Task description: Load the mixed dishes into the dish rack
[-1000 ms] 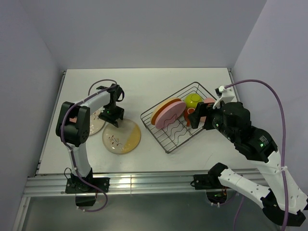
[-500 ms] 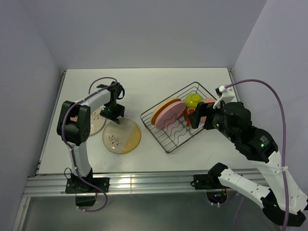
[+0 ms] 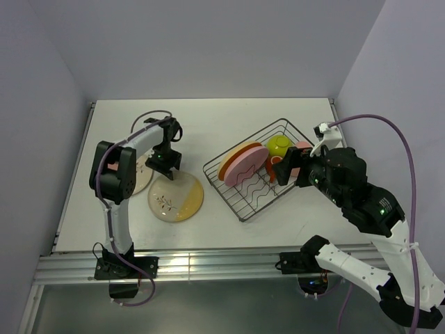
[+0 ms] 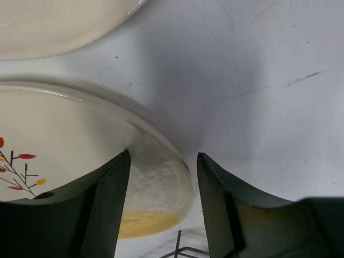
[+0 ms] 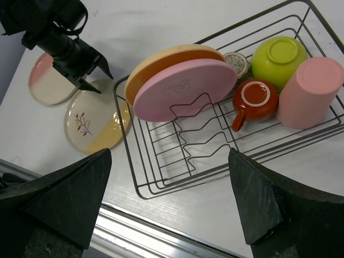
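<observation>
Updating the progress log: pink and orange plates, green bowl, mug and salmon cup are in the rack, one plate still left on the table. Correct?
Not quite: two plates are left on the table, the twig-patterned plate and the pink-and-cream plate beside it. The right wrist view shows both. The rest stands.

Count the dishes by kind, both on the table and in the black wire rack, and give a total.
Plates: 4 (orange plate, pink plate, twig-patterned cream-and-yellow plate, pink-and-cream plate)
Bowls: 1 (lime-green bowl)
Cups and mugs: 3 (salmon-pink cup, red-brown mug, small grey cup)
Total: 8
</observation>
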